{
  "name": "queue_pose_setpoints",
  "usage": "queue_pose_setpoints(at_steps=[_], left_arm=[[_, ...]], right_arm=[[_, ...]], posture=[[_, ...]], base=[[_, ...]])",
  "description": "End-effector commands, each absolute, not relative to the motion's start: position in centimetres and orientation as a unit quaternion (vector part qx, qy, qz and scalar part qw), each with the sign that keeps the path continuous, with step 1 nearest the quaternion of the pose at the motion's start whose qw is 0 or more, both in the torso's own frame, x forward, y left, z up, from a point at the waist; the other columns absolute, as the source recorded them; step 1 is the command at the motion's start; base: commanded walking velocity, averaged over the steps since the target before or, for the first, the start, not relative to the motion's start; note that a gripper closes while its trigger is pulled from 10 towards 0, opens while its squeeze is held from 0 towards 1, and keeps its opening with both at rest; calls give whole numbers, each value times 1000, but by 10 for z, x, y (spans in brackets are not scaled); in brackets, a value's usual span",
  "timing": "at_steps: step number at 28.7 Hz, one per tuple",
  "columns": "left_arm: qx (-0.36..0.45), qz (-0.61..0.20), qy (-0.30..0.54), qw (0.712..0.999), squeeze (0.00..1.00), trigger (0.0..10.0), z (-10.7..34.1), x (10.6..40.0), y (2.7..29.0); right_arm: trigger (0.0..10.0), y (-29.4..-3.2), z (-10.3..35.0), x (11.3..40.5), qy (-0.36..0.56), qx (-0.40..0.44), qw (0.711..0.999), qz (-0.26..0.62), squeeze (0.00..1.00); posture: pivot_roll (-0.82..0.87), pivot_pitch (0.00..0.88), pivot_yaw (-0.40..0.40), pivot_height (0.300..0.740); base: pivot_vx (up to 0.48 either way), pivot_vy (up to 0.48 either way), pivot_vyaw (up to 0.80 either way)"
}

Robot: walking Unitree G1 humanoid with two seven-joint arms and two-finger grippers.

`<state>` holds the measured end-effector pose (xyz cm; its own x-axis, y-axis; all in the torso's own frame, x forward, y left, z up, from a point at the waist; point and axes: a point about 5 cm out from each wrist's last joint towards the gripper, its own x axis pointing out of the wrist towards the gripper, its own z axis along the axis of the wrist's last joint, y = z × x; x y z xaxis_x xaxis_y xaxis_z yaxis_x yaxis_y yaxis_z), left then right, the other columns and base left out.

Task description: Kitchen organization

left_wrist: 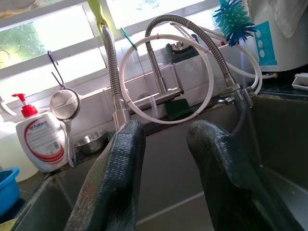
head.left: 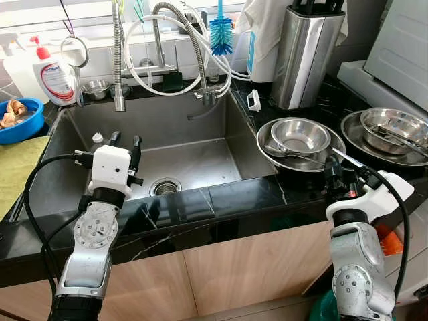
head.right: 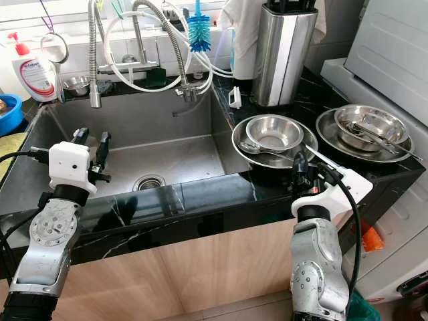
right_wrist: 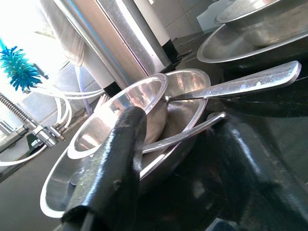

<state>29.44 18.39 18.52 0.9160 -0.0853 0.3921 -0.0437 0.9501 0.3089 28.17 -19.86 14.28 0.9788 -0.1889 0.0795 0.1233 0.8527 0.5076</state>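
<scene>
A steel bowl sits in a wide steel plate on the black counter right of the sink, with a spoon lying in the plate. My right gripper is at the plate's near rim, open. In the right wrist view its fingers stand apart on either side of a thin utensil handle; a flat handle lies above it. My left gripper hangs open over the sink's front left, holding nothing, and faces the faucet.
A second plate with a bowl and utensils sits at far right. A steel knife block, blue brush, soap bottle, small steel bowl and blue bowl ring the sink. The drain lies in the basin.
</scene>
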Motion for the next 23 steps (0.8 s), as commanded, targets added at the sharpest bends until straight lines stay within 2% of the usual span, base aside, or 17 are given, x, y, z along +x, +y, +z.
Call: queue_pose_setpoints(at_steps=[1, 17, 23], left_arm=[[163, -7, -205, 965, 0, 10000, 187, 295, 185], [161, -5, -193, 968, 0, 10000, 182, 295, 187], [165, -2, -193, 967, 0, 10000, 183, 295, 188]], right_arm=[[0, -195, 145, 283, -69, 265, 959, -75, 0], [275, -192, 146, 282, -74, 265, 959, -67, 0], [39, -191, 146, 282, -73, 267, 959, -65, 0]], posture=[[-51, 0, 25, 740], [-51, 0, 23, 740], [-47, 0, 24, 740]], base=[[0, 0, 0], [0, 0, 0], [0, 0, 0]])
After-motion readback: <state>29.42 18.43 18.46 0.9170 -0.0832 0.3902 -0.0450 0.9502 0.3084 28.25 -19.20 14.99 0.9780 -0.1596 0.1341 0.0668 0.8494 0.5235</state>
